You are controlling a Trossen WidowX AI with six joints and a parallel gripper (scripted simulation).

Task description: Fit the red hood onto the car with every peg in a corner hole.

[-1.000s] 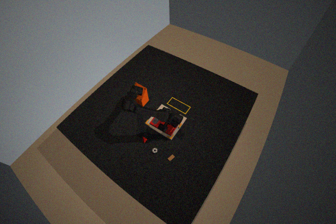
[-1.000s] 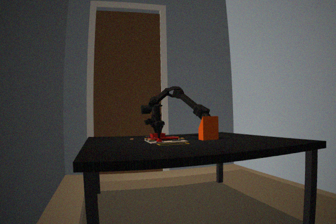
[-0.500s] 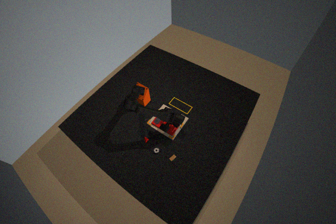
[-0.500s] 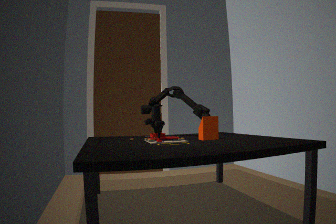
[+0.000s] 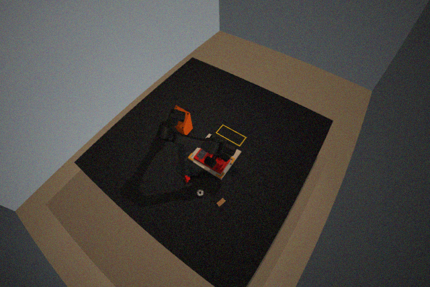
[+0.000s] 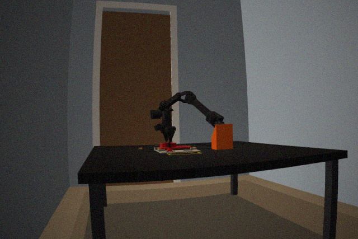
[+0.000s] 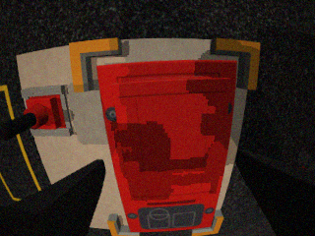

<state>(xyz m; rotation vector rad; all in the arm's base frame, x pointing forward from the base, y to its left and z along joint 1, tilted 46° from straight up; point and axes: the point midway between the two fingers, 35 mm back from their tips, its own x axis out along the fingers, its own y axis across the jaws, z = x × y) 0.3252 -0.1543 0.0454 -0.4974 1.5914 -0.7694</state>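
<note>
Hood (image 5: 220,167) (image 6: 164,145) (image 7: 184,118), red: wrist-view centre, laid within jig (image 5: 238,152) (image 6: 157,150) (image 7: 39,69), presumably for peg seating | Gripper (image 5: 224,158) (image 6: 169,144) (image 7: 169,158): fingers spread, likely for release | Full seating: unconfirmed

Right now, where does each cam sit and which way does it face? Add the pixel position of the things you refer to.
Top: high above the table (image 5: 277,138), looking steeply down; shows the arm, its orange base (image 5: 187,126) (image 6: 222,136) and part of the gripper over the jig.
Exterior: off the table's side, slightly above tabletop height, facing a brown door (image 6: 132,85); shows the whole arm, gripper (image 6: 169,143) pointing down.
Wrist: on the arm near the gripper, looking down at the red car (image 5: 224,165) (image 6: 183,146) (image 7: 172,108); dark fingers enter from both sides.
Shared by top and exterior: arm, orange base, yellow outline (image 5: 230,125) (image 6: 184,154).
</note>
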